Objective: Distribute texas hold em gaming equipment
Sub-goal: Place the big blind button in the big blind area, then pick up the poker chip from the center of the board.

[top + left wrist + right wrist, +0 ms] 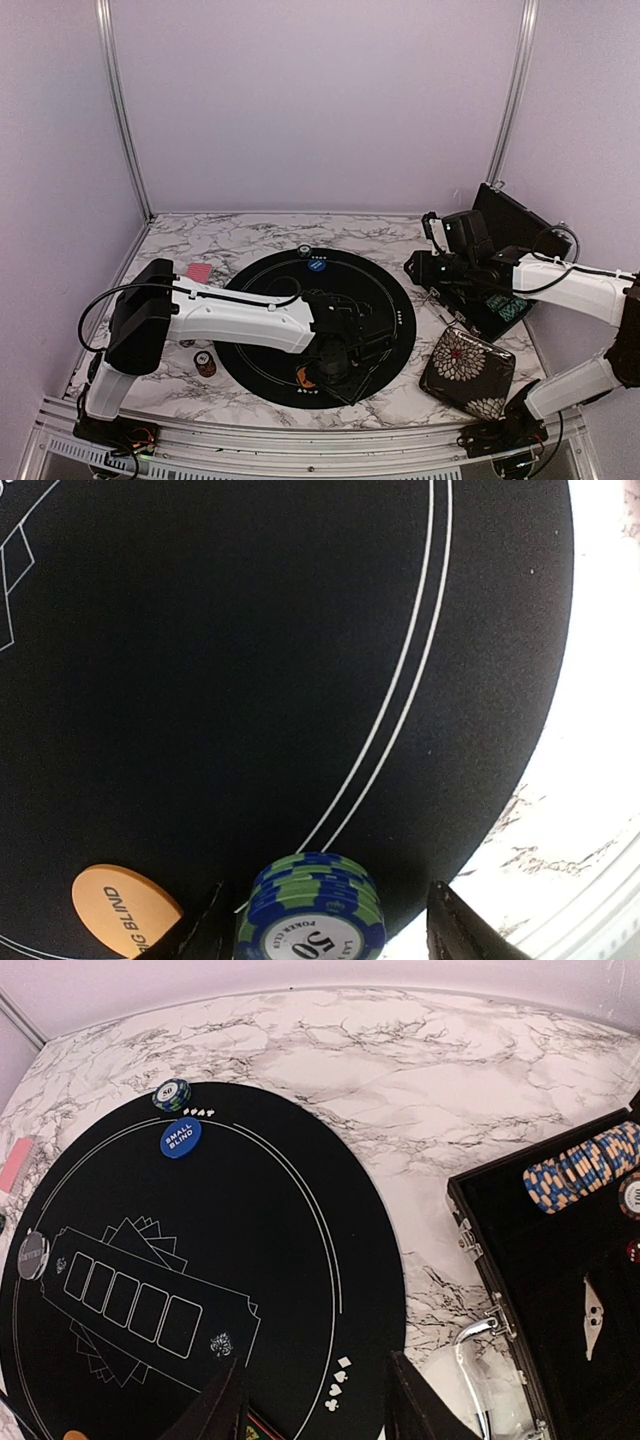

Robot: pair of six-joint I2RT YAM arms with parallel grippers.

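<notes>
A stack of blue-and-green striped poker chips (318,915) stands on the black round mat (385,300) near its front rim. My left gripper (330,922) straddles the stack with its jaws open: the left finger is close to the chips and a clear gap shows on the right. An orange "big blind" disc (120,910) lies just left of the stack. Further back lie a blue "small blind" disc (181,1137), another chip stack (172,1093) and a silver-grey disc (32,1255). A pink card (199,271) rests off the mat. My right gripper (315,1410) hangs open and empty over the mat's right edge.
An open black case (560,1290) holding rows of chips (585,1165) sits at the right. A floral pouch (467,370) lies at the front right. One more small chip stack (205,365) stands on the marble left of the mat.
</notes>
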